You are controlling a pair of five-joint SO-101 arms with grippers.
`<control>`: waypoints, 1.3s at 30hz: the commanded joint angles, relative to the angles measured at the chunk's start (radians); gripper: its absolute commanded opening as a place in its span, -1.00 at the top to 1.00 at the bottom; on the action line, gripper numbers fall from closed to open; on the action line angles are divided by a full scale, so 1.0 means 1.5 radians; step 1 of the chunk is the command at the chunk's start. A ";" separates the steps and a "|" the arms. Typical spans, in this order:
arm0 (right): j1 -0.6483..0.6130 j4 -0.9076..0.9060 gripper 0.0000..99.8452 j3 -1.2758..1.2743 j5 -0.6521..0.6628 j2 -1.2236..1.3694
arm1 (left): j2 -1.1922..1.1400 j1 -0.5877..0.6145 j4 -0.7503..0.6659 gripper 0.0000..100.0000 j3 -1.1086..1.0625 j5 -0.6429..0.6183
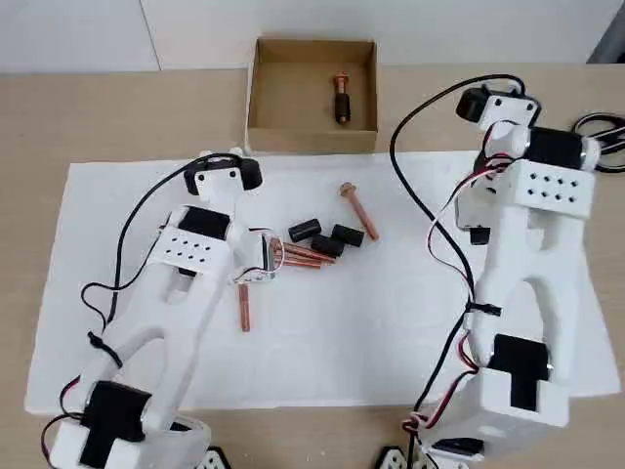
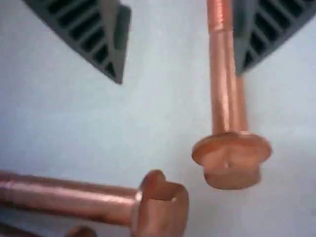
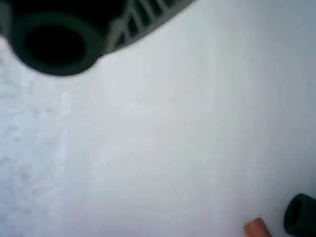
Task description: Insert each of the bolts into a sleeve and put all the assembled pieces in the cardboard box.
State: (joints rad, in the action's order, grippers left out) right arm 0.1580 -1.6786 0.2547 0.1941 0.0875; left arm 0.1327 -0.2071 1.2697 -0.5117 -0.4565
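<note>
The cardboard box (image 1: 252, 98) at the back holds one bolt in a sleeve (image 1: 342, 98). On the white mat lie three black sleeves (image 1: 327, 239), a bunch of copper bolts (image 1: 303, 256), a lone bolt (image 1: 359, 210) and another bolt (image 1: 244, 308). My left gripper (image 1: 256, 266) is low over the mat and open (image 2: 180, 74); a bolt's shaft (image 2: 224, 84) lies against one finger, head toward the camera. A second bolt (image 2: 98, 200) lies beside it. My right gripper (image 1: 479, 233) is shut on a black sleeve (image 3: 49, 44), whose open bore faces the wrist camera.
The white mat (image 1: 391, 332) covers most of the tan table. Black cables (image 1: 601, 127) lie at the right edge. In the right wrist view another sleeve (image 3: 301, 215) and a bolt end (image 3: 256, 228) lie on the mat.
</note>
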 commanded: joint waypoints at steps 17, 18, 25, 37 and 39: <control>0.004 -0.008 0.96 0.004 -0.008 -0.043 | 0.003 0.029 -0.118 0.71 -0.069 -0.004; 0.004 -0.008 0.96 0.004 -0.008 -0.043 | 0.003 0.029 -0.118 0.71 -0.069 -0.004; 0.004 -0.008 0.96 0.004 -0.026 -0.043 | -0.038 0.029 -0.118 0.71 -0.067 -0.004; 0.004 -0.008 0.96 0.004 -0.026 -0.043 | -0.136 0.030 -0.117 0.71 -0.016 -0.006; 0.004 -0.008 0.96 0.004 -0.026 -0.043 | -0.141 0.030 -0.117 0.73 -0.012 -0.006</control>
State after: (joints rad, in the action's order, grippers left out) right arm 0.1580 -1.6786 0.2547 0.1665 0.0875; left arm -0.0499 -0.1688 1.1086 -0.5577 -0.4565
